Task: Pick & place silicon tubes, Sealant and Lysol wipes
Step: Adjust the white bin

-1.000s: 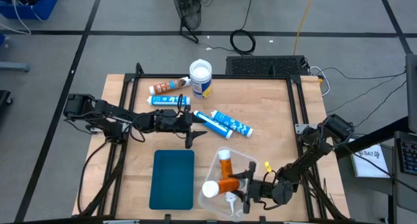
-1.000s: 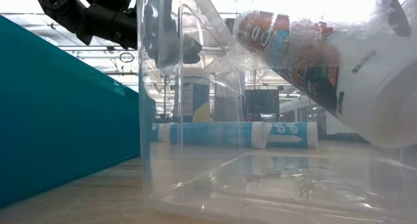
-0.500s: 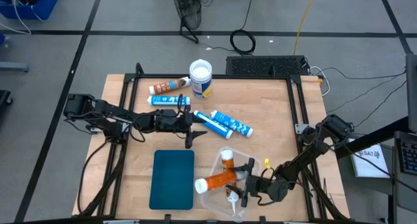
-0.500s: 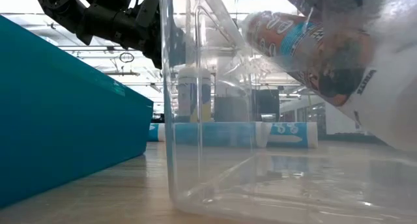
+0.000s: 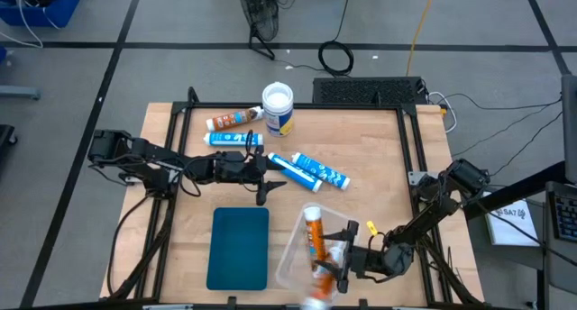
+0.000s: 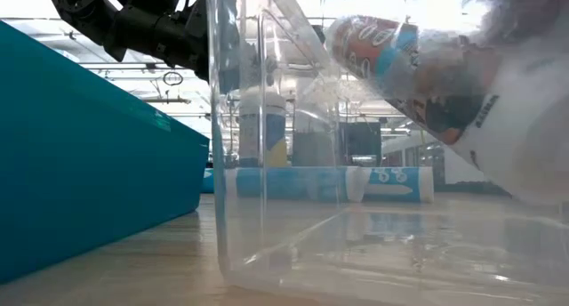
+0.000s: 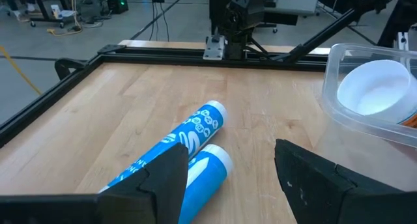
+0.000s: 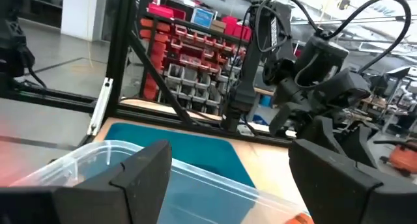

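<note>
Counter lower right: orange sealant tube [image 5: 315,241] has swung from crosswise to lengthwise inside clear bin [image 5: 290,254]. Right gripper [image 5: 343,260] jaws spread, empty, just right of tube. Left gripper [image 5: 267,166] jaws about half open, empty, at centre.

The left arm reaches in from the table's left side and stretches level toward the middle, its left gripper [image 5: 263,168] well above the wood with the fingers [image 7: 156,185] parted by a modest gap and nothing between them. The right arm comes from the right edge and bends back toward the near side, wrist turned toward the left, so the right gripper [image 5: 340,259] sits at the near-middle of the table. Its fingers [image 8: 140,178] are spread wide apart and hold nothing.
</note>
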Tool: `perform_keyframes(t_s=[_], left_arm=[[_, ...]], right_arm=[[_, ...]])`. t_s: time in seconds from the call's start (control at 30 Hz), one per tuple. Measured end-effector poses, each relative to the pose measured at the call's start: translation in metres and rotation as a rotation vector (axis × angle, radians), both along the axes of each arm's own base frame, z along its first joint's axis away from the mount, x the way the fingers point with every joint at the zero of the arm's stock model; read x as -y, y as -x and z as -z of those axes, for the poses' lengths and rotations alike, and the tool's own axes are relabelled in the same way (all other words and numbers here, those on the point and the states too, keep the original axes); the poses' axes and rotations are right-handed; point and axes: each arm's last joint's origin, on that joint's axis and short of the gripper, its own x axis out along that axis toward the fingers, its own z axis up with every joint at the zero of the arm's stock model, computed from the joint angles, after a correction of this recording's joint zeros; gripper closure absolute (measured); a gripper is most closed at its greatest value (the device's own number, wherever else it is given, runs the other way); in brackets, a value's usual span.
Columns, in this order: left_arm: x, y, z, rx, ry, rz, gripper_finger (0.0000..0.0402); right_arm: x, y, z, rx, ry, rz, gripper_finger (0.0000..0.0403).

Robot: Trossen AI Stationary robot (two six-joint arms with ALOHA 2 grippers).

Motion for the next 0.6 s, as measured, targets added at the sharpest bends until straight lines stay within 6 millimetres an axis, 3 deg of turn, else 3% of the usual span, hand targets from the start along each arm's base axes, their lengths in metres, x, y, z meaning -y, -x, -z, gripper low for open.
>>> perform_keyframes(t_s=[0.33,0.43,0.6], left_arm=[[0.0,0.0,0.0,0.0,0.0,0.0,0.0172],[0.0,0.0,0.0,0.0,0.0,0.0,0.0172],[0.0,0.0,0.0,0.0,0.0,0.0,0.0172]], right_arm=[[0.007,0.013,-0.032,0.008,-0.089,-0.04,0.0118],[0.006,0.019,-0.042,0.007,-0.174,-0.211,0.0121],[-0.007,0.029,-0.052,0.002,-0.291,-0.67,0.0129]])
